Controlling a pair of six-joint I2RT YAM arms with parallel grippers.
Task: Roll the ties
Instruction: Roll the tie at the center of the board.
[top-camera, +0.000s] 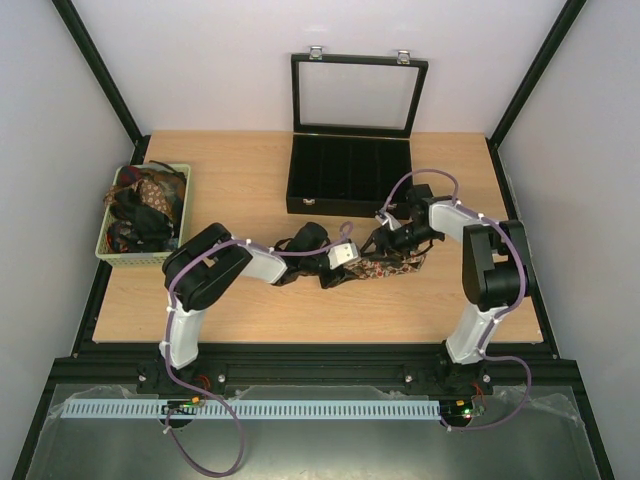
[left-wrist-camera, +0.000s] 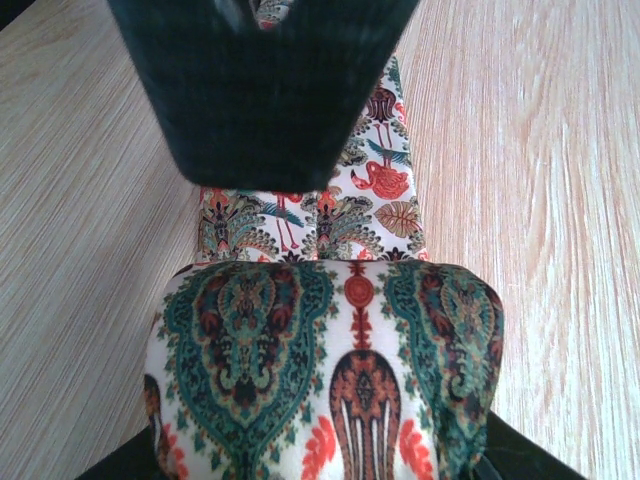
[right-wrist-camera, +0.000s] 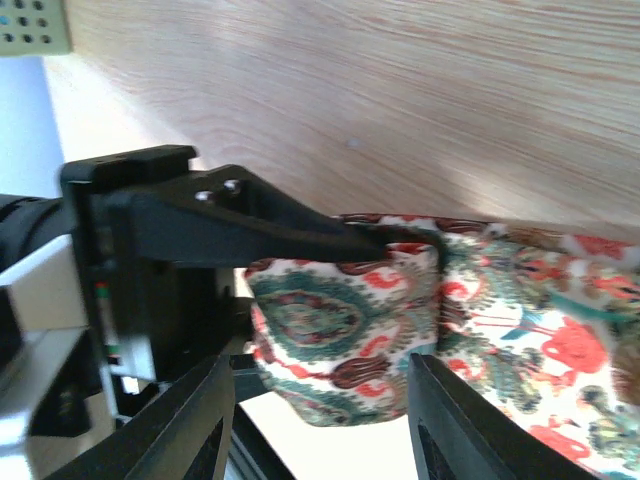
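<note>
One tie (top-camera: 392, 266), white with teal, red and orange paisley and flamingo print, lies on the table (top-camera: 250, 310) between the two arms. Its near end is wound into a fat roll (left-wrist-camera: 325, 370), and the flat strip (left-wrist-camera: 375, 190) runs away from it. My left gripper (left-wrist-camera: 325, 420) is shut on that roll, a finger on each side. The right gripper (right-wrist-camera: 320, 390) stands open around the same roll (right-wrist-camera: 340, 320), with a gap showing beside its fingers (right-wrist-camera: 200, 420). The left gripper's black finger (right-wrist-camera: 290, 230) reaches across the top of the roll.
A green basket (top-camera: 108, 250) at the left edge holds several more dark and brown ties (top-camera: 145, 205). A black compartmented case (top-camera: 350, 175) with its glass lid raised stands at the back centre. Bare wood lies in front of the tie.
</note>
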